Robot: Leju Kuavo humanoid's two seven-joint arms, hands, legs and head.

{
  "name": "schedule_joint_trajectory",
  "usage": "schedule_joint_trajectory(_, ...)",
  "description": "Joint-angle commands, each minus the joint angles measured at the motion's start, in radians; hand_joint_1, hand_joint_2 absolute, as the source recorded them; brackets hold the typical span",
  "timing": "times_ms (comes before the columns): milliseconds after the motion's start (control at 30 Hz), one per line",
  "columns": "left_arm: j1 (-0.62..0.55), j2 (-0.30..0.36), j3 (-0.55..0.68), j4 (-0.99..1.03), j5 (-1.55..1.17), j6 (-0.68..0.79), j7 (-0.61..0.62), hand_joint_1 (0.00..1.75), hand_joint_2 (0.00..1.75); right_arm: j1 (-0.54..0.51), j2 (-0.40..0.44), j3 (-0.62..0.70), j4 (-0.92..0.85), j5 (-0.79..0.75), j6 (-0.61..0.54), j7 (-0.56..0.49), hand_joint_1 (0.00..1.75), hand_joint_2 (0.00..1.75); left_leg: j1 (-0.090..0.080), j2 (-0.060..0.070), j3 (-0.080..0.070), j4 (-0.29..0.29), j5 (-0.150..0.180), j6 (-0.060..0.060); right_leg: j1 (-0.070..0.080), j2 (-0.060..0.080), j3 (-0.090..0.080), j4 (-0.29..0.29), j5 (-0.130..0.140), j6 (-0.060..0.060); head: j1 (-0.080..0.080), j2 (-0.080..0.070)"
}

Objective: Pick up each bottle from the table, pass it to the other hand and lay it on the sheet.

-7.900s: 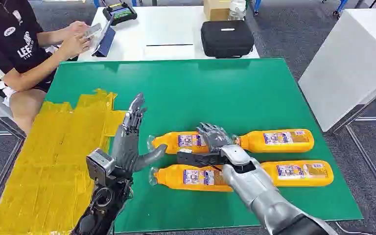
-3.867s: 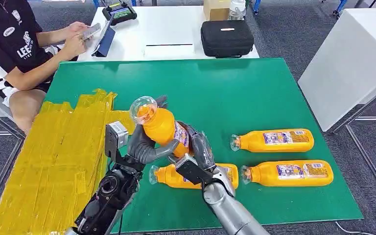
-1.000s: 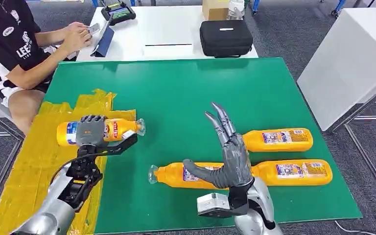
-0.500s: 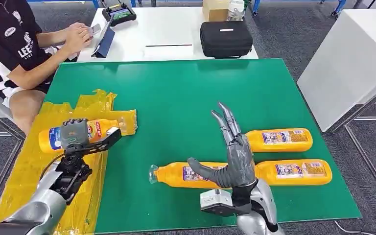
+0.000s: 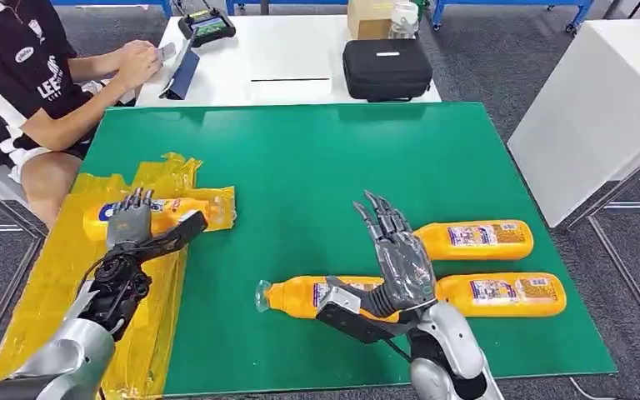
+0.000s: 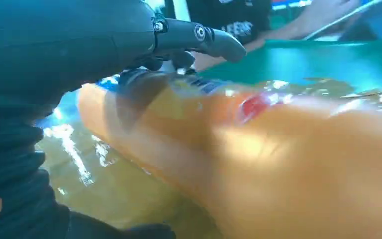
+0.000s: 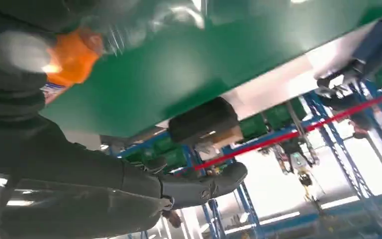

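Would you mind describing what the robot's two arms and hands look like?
Both arms are silver metal with dark joint sections; the left forearm shows exposed black mechanics and a thin black cable. The left hand and right hand are grey, with slim, darker segmented fingers and thick thumbs. A grey boxy module sits at the right wrist.

The green table (image 5: pixel 317 158) bears a yellow sheet (image 5: pixel 67 275) and four orange bottles (image 5: pixel 479 239) lying flat.

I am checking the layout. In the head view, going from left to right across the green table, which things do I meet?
Yellow sheet → left hand on a bottle → another bottle → right hand → two bottles at the right.
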Motion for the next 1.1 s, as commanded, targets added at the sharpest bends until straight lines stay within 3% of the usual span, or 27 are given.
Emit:
schedule_joint_trajectory(33, 0.079, -0.115, 0.096, -0.069, 0.192, -0.082, -0.23, 0.0, 1.75, -0.006, -0.049, -0.028, 0.002, 0.065, 0.104, 0.037, 0.0, 0.0, 0.0, 0.0, 0.003, -0.001, 0.0, -0.001, 0.0, 0.001, 0.003, -0.001, 0.0, 0.0, 0.0, 0.0)
schedule_joint_trajectory(100, 0.093, -0.133, 0.076, -0.121, 0.23, -0.109, -0.254, 0.0, 1.75, -0.015, -0.051, -0.029, 0.019, 0.069, 0.115, 0.039, 0.0, 0.0, 0.0, -0.001, 0.005, -0.001, 0.0, -0.001, 0.0, 0.0, 0.005, -0.002, 0.0, -0.001, 0.0, 0.0)
schedule_joint_trajectory(133, 0.102, -0.138, 0.07, -0.148, 0.264, -0.129, -0.275, 0.0, 1.75, -0.018, -0.056, -0.024, 0.025, 0.073, 0.126, 0.036, 0.0, 1.75, 0.0, -0.001, 0.005, -0.001, 0.0, -0.002, 0.0, 0.0, 0.005, -0.002, 0.0, -0.001, 0.0, 0.0)
schedule_joint_trajectory(200, 0.152, -0.145, 0.01, -0.274, 0.421, -0.226, -0.357, 0.0, 1.75, -0.032, -0.076, 0.006, 0.072, 0.091, 0.174, 0.038, 0.0, 1.75, 0.0, -0.002, 0.005, -0.001, 0.0, -0.001, 0.0, -0.001, -0.003, -0.002, -0.002, -0.001, 0.0, 0.0)
schedule_joint_trajectory(267, 0.188, -0.136, -0.064, -0.369, 0.501, -0.282, -0.359, 0.0, 1.75, -0.053, -0.086, 0.034, 0.136, 0.113, 0.193, 0.045, 0.0, 1.75, 0.0, -0.002, 0.005, -0.001, -0.001, -0.001, 0.0, 0.0, -0.003, -0.003, -0.003, -0.003, 0.0, 0.0)
schedule_joint_trajectory(367, 0.199, -0.133, -0.085, -0.4, 0.517, -0.292, -0.34, 0.0, 1.75, -0.061, -0.082, 0.041, 0.166, 0.117, 0.186, 0.047, 0.0, 1.75, 0.001, -0.001, 0.005, -0.001, -0.001, -0.001, 0.001, 0.001, 0.006, -0.003, 0.0, 0.0, 0.0, 0.0)
schedule_joint_trajectory(467, 0.199, -0.114, -0.148, -0.42, 0.532, -0.296, -0.34, 0.0, 1.75, -0.079, -0.09, 0.073, 0.2, 0.137, 0.235, 0.064, 0.0, 1.75, 0.0, -0.001, 0.005, -0.001, -0.002, -0.002, 0.0, 0.001, 0.006, -0.002, -0.001, -0.001, 0.0, 0.0)
schedule_joint_trajectory(600, 0.228, -0.102, -0.238, -0.551, 0.571, -0.275, -0.292, 0.0, 1.75, -0.141, -0.086, 0.139, 0.37, 0.173, 0.263, 0.086, 0.0, 1.75, 0.002, 0.001, 0.002, 0.0, -0.001, -0.002, 0.002, 0.001, 0.003, -0.002, 0.0, -0.001, 0.0, 0.0)
schedule_joint_trajectory(1100, 0.23, -0.104, -0.287, -0.532, 0.657, -0.266, -0.324, 0.0, 1.75, -0.174, -0.061, 0.153, 0.628, 0.189, 0.273, 0.095, 0.0, 1.75, 0.002, 0.001, -0.001, -0.001, -0.001, -0.002, 0.002, 0.001, 0.0, -0.002, -0.001, -0.001, 0.0, 0.0)
